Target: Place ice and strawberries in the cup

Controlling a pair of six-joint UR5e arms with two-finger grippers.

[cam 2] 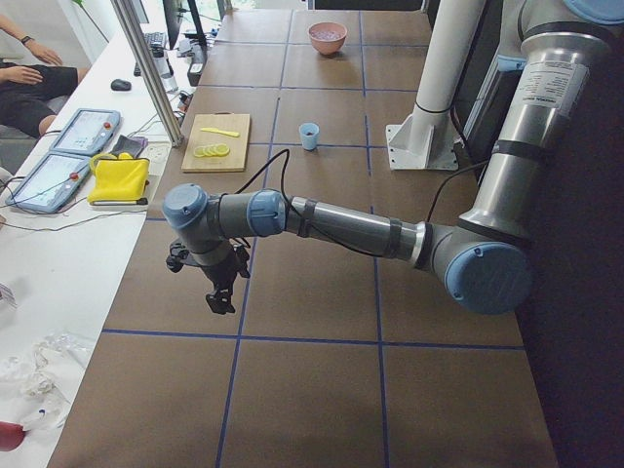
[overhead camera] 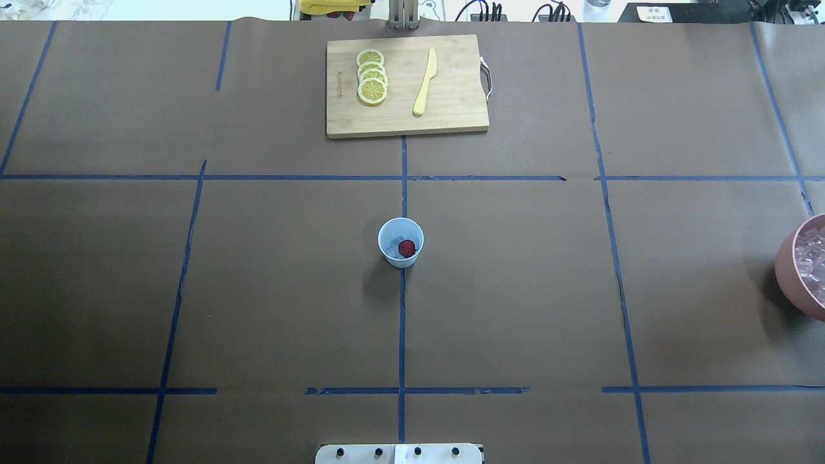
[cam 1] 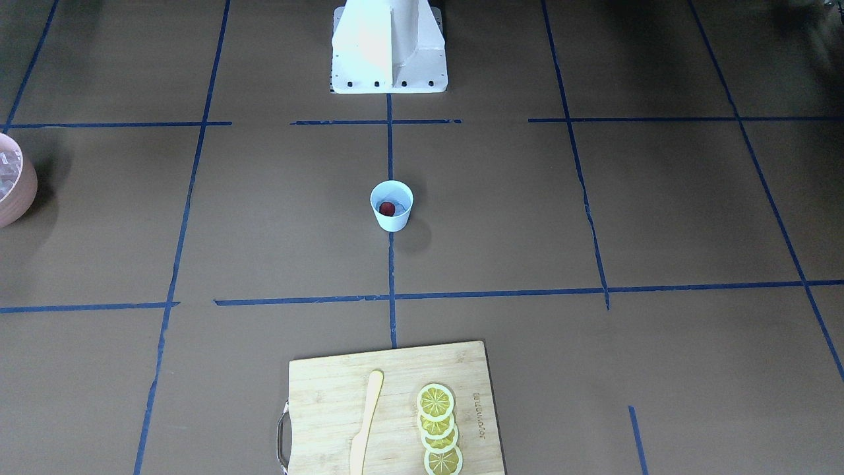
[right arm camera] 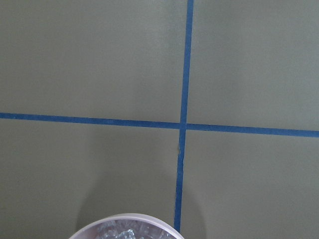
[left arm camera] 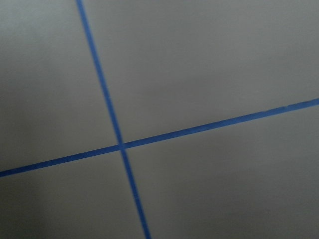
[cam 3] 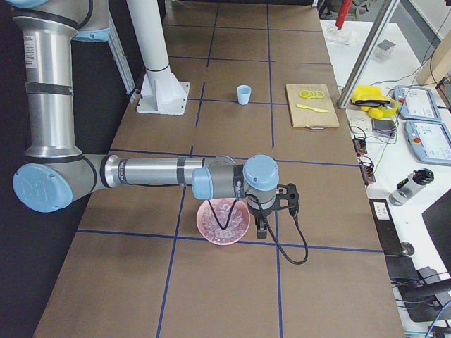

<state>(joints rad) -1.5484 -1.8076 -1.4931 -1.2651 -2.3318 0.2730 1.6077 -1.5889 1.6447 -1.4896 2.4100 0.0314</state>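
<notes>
The pale-blue cup (overhead camera: 400,242) stands upright at the table's middle, also in the front view (cam 1: 391,206). A small red strawberry (overhead camera: 407,247) lies inside it, beside a whitish ice cube (overhead camera: 392,245). More ice (overhead camera: 811,258) fills the pink bowl (overhead camera: 787,270) at the table's right end. My left gripper (cam 2: 219,297) hangs over bare table at the left end, far from the cup. My right gripper (cam 3: 262,227) hangs just beside the pink bowl (cam 3: 211,232). Both grippers show only in side views, so I cannot tell whether they are open or shut.
A wooden cutting board (overhead camera: 451,119) lies at the far edge, with several lemon slices (overhead camera: 372,76) and a yellow knife (overhead camera: 425,82) on it. Blue tape lines grid the brown table. The robot's white base (cam 1: 389,46) stands at the near edge.
</notes>
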